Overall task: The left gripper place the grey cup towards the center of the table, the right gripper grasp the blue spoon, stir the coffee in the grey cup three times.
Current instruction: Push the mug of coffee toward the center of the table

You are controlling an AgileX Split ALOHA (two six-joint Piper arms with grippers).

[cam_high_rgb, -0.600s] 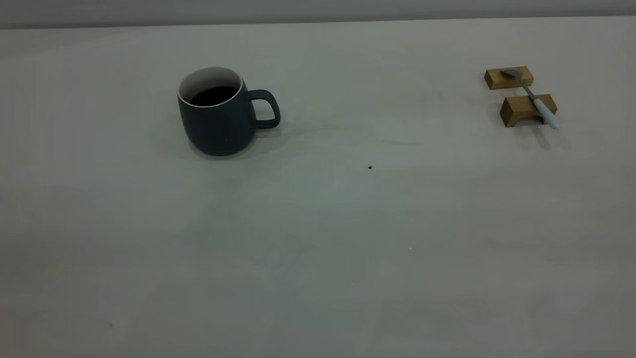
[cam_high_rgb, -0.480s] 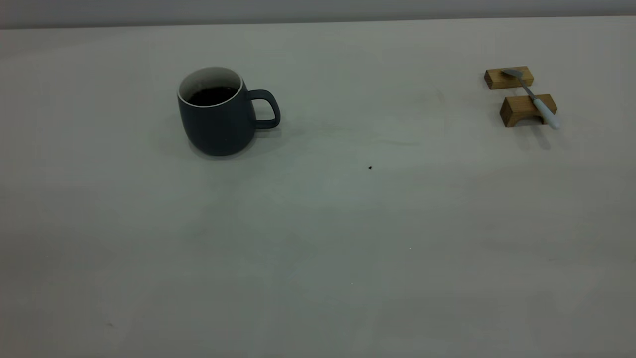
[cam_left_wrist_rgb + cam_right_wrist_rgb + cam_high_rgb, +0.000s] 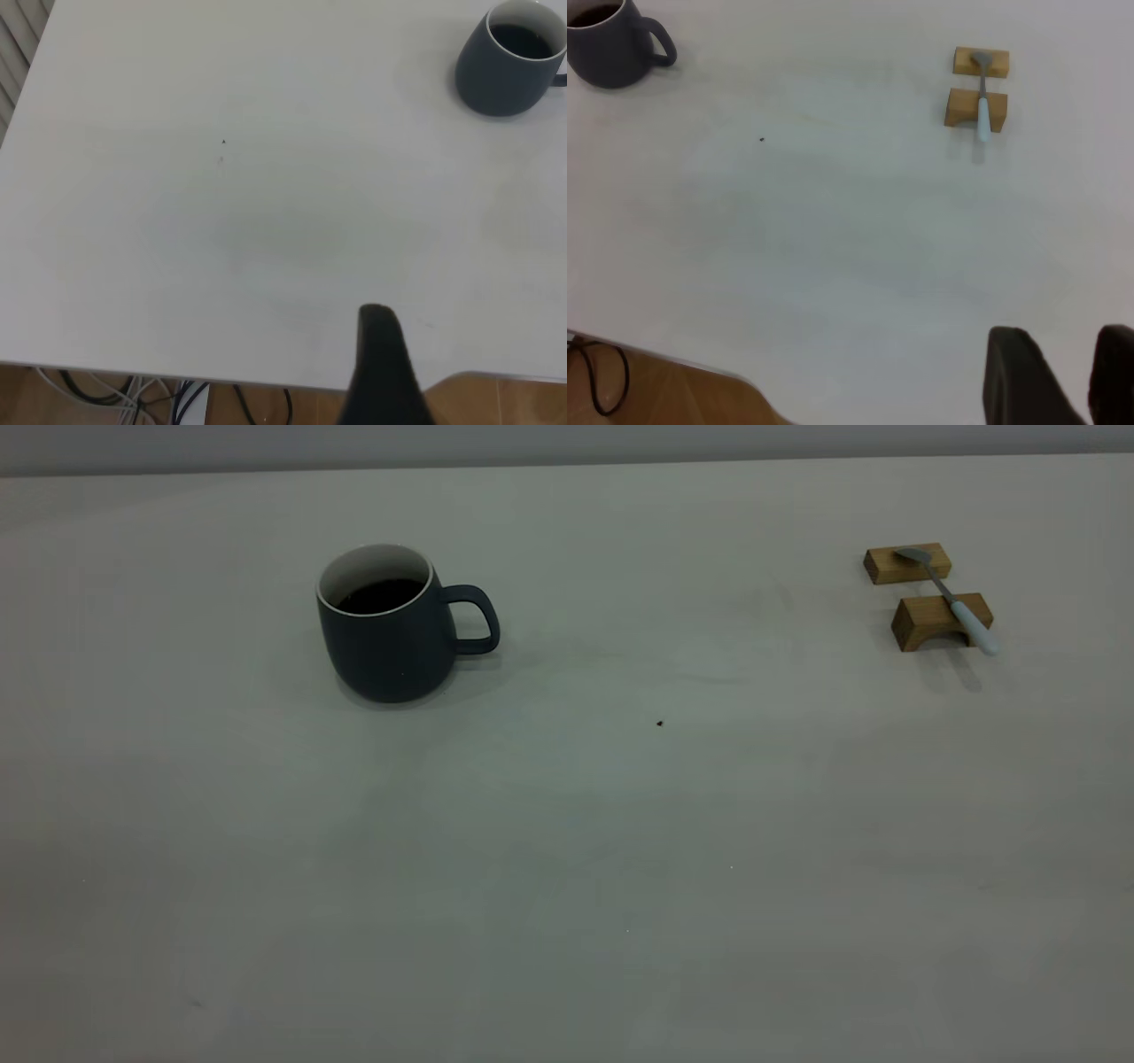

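Observation:
The grey cup (image 3: pixel 385 646) stands upright at the table's back left with its handle pointing right. Black coffee (image 3: pixel 381 595) sits inside it. The blue spoon (image 3: pixel 952 602) lies across two wooden blocks at the back right, bowl on the far block, pale handle over the near one. Neither arm shows in the exterior view. In the left wrist view my left gripper (image 3: pixel 381 354) hangs over the near table edge, far from the cup (image 3: pixel 505 80). My right gripper (image 3: pixel 1067 341) is open by a narrow gap and holds nothing, far from the spoon (image 3: pixel 981 102).
Two tan wooden blocks (image 3: pixel 907 564) (image 3: pixel 939 620) carry the spoon. A tiny dark speck (image 3: pixel 659 724) marks the off-white table (image 3: pixel 567 850) near its middle. Cables (image 3: pixel 133 390) hang below the near edge over a wooden floor.

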